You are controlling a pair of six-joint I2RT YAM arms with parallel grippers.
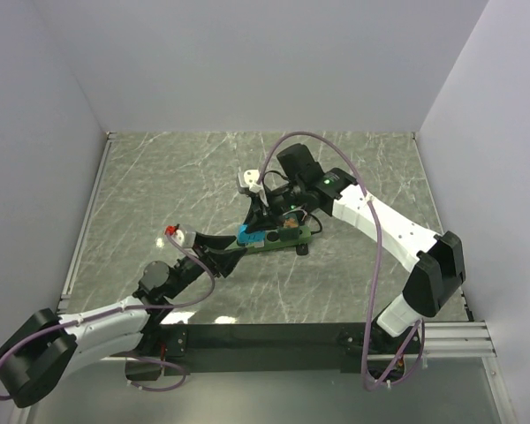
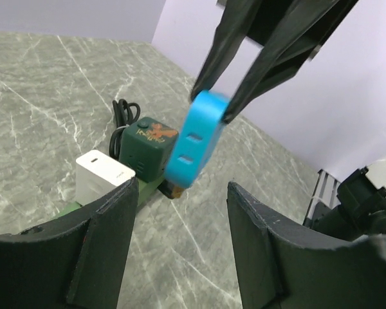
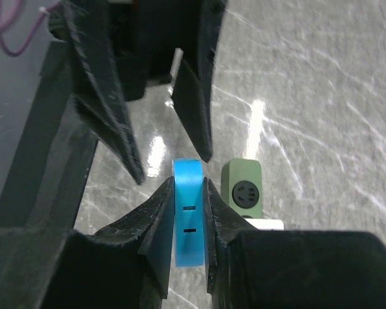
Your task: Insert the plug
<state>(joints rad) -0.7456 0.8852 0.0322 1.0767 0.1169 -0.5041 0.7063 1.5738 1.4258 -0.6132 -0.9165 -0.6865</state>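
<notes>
My right gripper (image 3: 190,193) is shut on a blue plug (image 3: 188,219) and holds it above the table, just left of the green power strip (image 3: 242,187). One round socket shows on the strip's face. In the top view the blue plug (image 1: 252,236) hangs at the left end of the strip (image 1: 287,236), under the right gripper (image 1: 263,221). My left gripper (image 2: 180,193) is open and empty, its fingers (image 2: 109,232) low on either side, just short of the blue plug (image 2: 194,138). The left gripper (image 1: 228,256) sits close to the strip's left end.
A white adapter (image 2: 103,174) and a dark green adapter (image 2: 148,145) sit on the strip, with a coiled black cable (image 2: 123,112) behind. A white part of my right wrist shows further back. A small red and white piece (image 1: 175,234) is part of my left gripper. Walls enclose the table.
</notes>
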